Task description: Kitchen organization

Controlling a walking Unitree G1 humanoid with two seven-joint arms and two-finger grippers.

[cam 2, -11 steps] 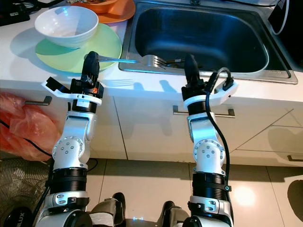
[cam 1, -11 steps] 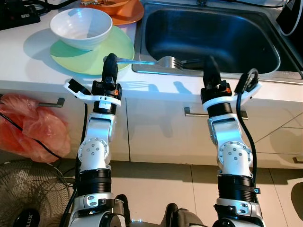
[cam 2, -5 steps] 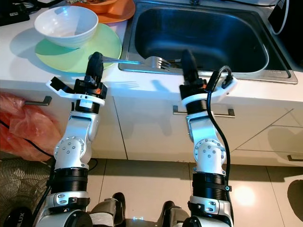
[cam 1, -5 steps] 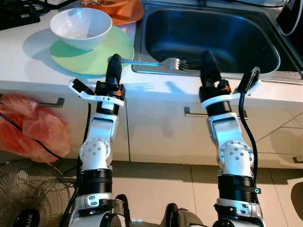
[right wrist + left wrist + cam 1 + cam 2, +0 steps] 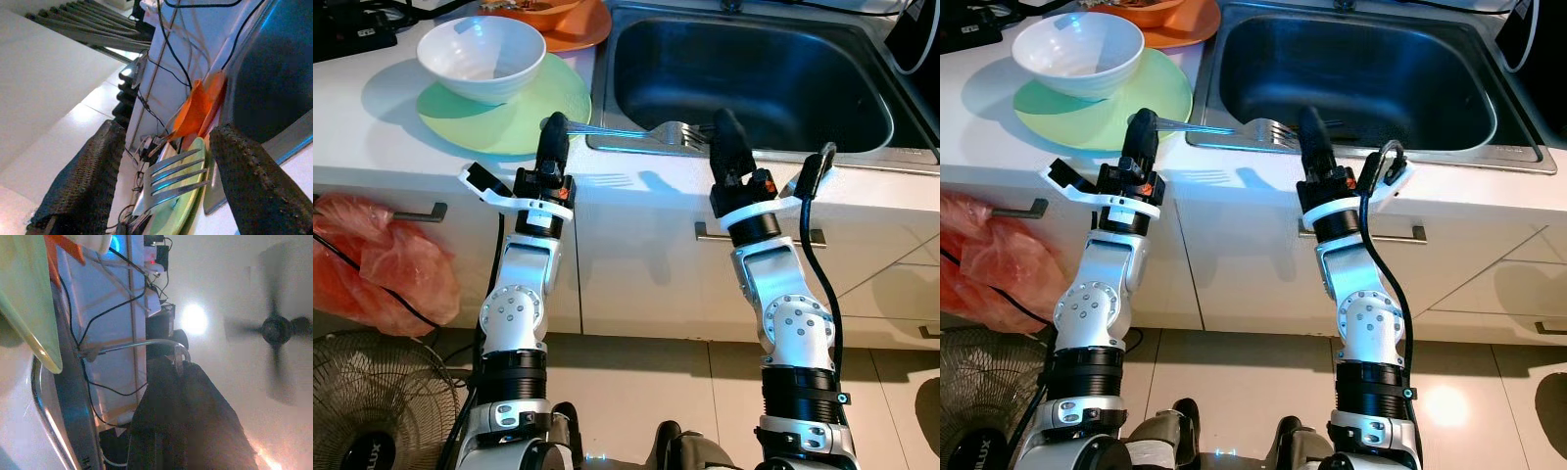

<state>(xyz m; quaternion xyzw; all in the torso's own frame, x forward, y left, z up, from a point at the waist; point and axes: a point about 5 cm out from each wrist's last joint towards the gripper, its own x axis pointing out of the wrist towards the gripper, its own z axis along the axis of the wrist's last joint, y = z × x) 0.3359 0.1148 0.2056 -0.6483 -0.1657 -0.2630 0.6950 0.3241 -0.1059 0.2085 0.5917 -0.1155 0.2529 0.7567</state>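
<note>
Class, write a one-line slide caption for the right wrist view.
Open right gripper brackets the fork tines.

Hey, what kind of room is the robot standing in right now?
Most likely a home kitchen. A stainless steel sink is set into a white counter, a white bowl sits on a green plate, and the left gripper holds a fork.

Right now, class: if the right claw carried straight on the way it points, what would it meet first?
Probably the fork, whose tines lie between the right claw's open fingers; beyond it, the wall behind the sink. Depth is uncertain.
</note>
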